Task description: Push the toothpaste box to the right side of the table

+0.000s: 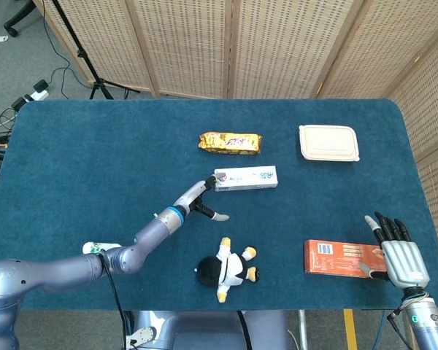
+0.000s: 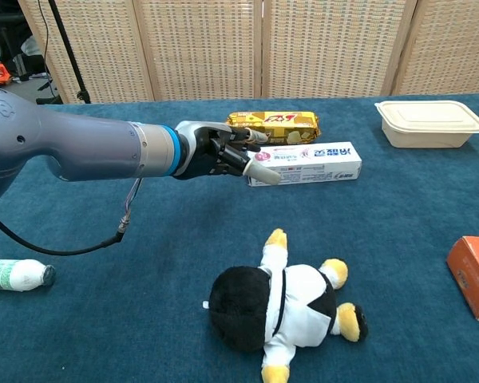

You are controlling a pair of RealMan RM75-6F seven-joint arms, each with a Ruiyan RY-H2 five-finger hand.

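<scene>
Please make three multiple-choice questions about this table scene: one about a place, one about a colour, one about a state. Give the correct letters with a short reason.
1. Where does the snack bar lie?
A. Behind the toothpaste box
B. Beside the plush toy
C. On the orange box

2. What colour is the table cloth?
A. Red
B. Dark blue
C. White

3. What is the left robot hand doing?
A. Lifting the container
B. Touching the toothpaste box's left end
C. Holding the bottle

Answers: 1 A, the snack bar lies just beyond the toothpaste box. 2 B, the table cloth is dark blue. 3 B, the left robot hand has its fingertips at the box end.
</scene>
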